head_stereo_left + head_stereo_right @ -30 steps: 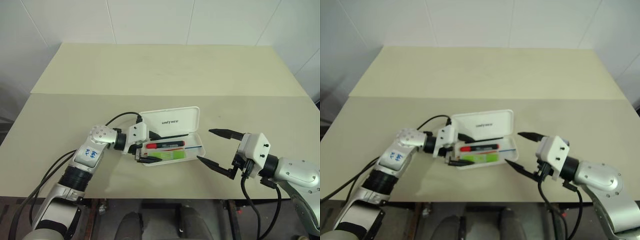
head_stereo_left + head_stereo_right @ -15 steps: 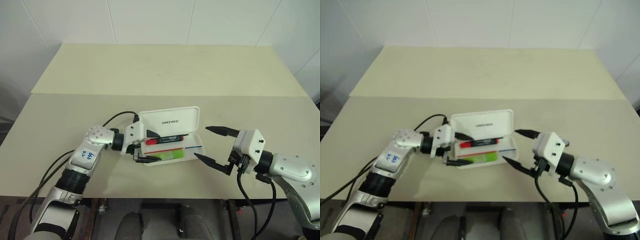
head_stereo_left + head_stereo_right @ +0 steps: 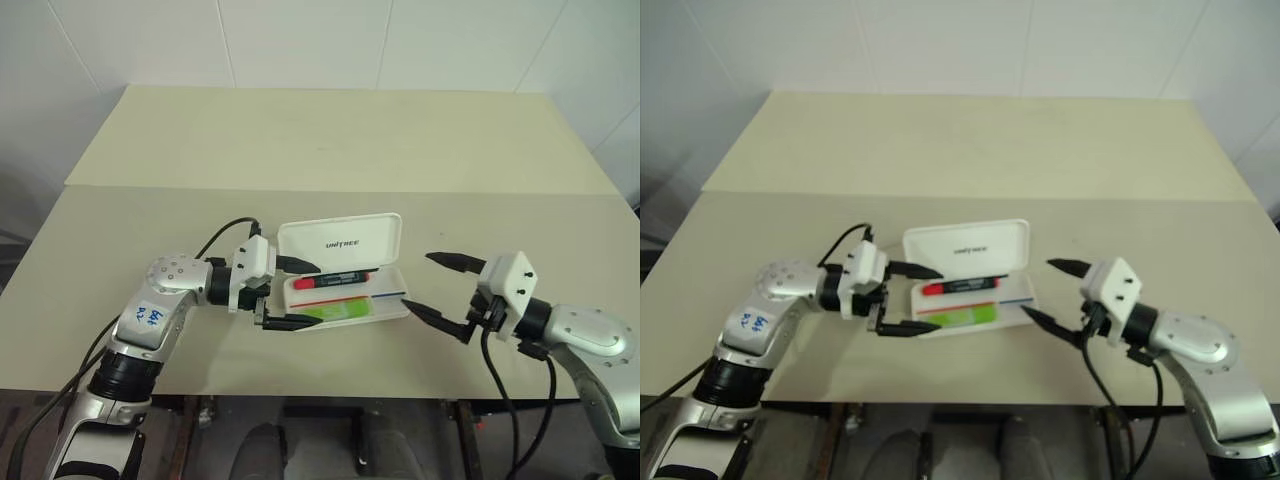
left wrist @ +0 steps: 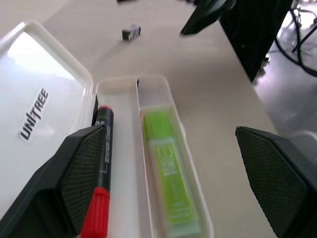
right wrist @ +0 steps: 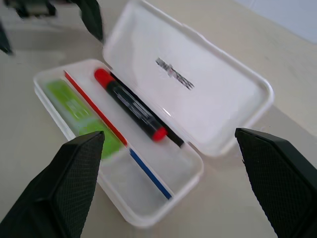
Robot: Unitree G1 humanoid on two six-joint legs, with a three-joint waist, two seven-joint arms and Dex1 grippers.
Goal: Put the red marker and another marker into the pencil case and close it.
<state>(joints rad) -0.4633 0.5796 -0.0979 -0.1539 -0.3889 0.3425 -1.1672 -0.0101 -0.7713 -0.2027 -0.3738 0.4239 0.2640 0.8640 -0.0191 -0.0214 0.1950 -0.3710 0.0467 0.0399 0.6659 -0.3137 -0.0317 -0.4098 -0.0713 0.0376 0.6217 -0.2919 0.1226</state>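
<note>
Pulling back from the pencil case (image 3: 345,285), your left gripper (image 3: 282,294) and right gripper (image 3: 440,287) spread their fingers wide; red marker (image 3: 330,281) and highlighter (image 3: 335,312) lie inside, lid still up.

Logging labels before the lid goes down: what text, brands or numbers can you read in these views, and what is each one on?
"UNITREE": grey lettering inside the raised lid of the pencil case.
Blue handwriting on a white sticker on the left arm: unreadable.
Pale print on the green highlighter: too faint to read.
Print on the red marker barrel: too blurred to read.
</note>
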